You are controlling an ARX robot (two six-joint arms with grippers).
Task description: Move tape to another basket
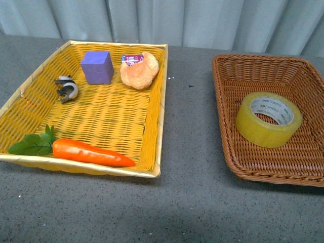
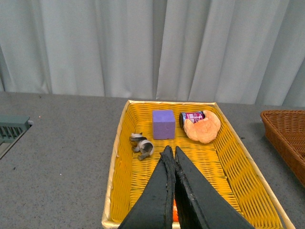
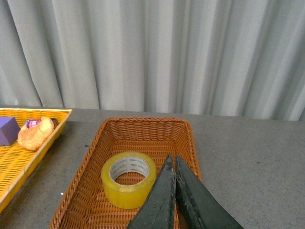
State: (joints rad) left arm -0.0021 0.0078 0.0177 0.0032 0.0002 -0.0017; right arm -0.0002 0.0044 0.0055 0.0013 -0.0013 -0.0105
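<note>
Glossy translucent tape [image 1: 269, 119] lies in rough woven wicker basket [image 1: 304, 167] on matt speckled table [image 1: 187, 202].

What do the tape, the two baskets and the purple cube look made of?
Tape: translucent yellow plastic film, glossy, on a pale printed core, likely cardboard. Brown basket: woven wicker or rattan-like strands, slight sheen. Yellow basket: woven flat strips, plastic or dyed fibre, pale rim. Purple cube: matte with soft edges, probably foam.

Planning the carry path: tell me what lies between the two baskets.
Nothing but bare grey tabletop separates the yellow basket from the brown basket; the front view shows that strip clearly. The tape sits inside the brown basket.
</note>
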